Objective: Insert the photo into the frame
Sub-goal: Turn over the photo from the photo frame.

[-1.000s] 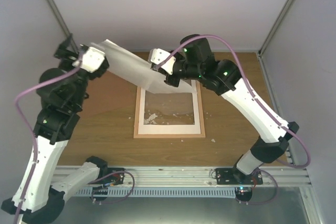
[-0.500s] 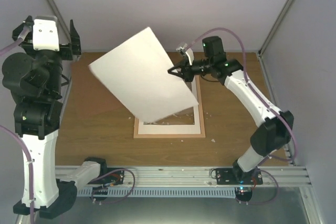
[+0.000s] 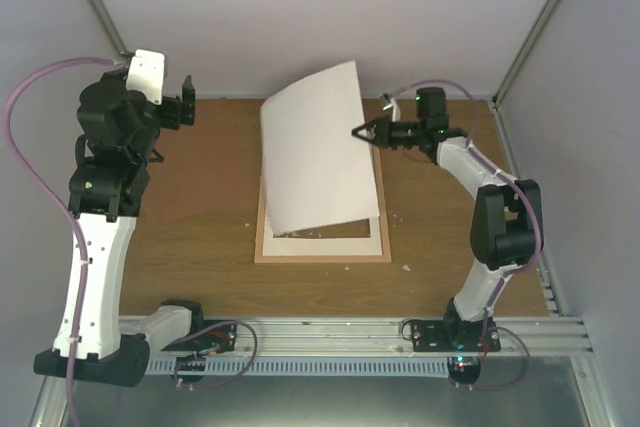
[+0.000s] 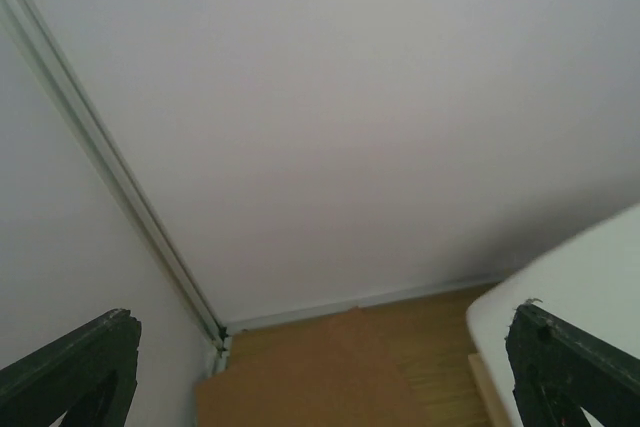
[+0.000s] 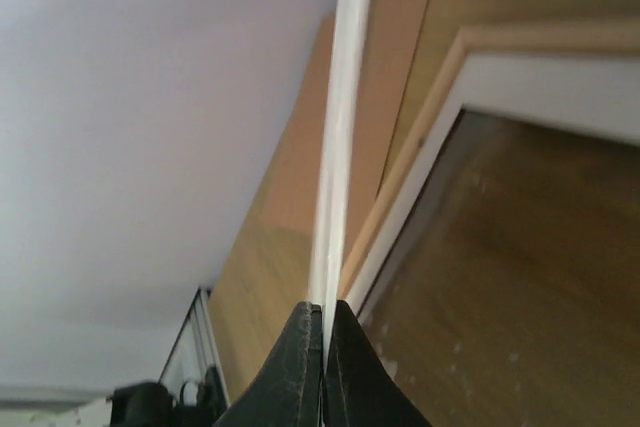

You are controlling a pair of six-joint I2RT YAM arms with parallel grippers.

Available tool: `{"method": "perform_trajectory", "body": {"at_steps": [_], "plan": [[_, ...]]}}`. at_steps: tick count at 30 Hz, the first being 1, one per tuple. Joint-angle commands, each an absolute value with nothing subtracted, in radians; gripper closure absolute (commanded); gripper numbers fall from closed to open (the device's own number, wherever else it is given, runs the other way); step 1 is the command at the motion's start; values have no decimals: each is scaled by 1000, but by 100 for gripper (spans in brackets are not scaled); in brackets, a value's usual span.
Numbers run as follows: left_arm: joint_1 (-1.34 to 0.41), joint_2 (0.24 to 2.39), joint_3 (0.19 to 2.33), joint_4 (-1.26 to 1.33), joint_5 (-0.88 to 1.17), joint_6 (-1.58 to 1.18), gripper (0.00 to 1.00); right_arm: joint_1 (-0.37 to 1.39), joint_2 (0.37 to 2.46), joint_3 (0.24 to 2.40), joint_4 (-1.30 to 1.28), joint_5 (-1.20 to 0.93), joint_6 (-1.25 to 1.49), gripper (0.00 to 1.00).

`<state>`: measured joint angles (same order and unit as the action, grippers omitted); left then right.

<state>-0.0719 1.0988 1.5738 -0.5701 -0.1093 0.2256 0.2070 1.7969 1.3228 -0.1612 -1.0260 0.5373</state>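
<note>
The photo [image 3: 320, 162] shows its plain white back and hangs tilted over the frame [image 3: 322, 253], its lower edge down near the pane. My right gripper [image 3: 362, 132] is shut on the photo's right edge. In the right wrist view the sheet [image 5: 345, 97] runs edge-on up from the closed right gripper [image 5: 322, 309], with the frame's light wood rail [image 5: 420, 172] and pane [image 5: 530, 287] beside it. My left gripper [image 3: 183, 105] is raised at the back left, open and empty. In its wrist view the left gripper [image 4: 322, 317] holds nothing, and a photo corner [image 4: 585, 277] shows at the right.
A plain brown backing board [image 3: 205, 187] lies flat on the wooden table left of the frame, also seen as the board [image 4: 320, 382] below my left fingers. Small white scraps [image 3: 406, 267] lie near the frame's right corner and on the pane. White walls close in the back and sides.
The right gripper has swung the photo rightwards and steeper, so it now hangs over the frame. The left arm, at the photo's left end a second ago, has drawn away to the back left.
</note>
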Motion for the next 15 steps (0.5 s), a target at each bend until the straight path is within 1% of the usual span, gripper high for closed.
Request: {"method": "perform_trajectory", "body": {"at_steps": [1, 5, 8, 11, 15], "plan": [[-66, 1076, 1552, -533, -77, 198, 1, 168, 1783, 1415, -68, -1068, 630, 100], [-66, 1086, 1550, -532, -63, 183, 1, 159, 1820, 1399, 43, -1104, 784, 99], [-65, 1086, 1554, -537, -59, 182, 1, 148, 1845, 1340, 133, -1117, 872, 99], [-64, 1075, 1549, -538, -64, 185, 1, 151, 1834, 1346, 154, -1120, 893, 99], [-55, 1066, 1532, -531, -57, 173, 1, 189, 1781, 1384, 279, -1135, 1002, 99]]}}
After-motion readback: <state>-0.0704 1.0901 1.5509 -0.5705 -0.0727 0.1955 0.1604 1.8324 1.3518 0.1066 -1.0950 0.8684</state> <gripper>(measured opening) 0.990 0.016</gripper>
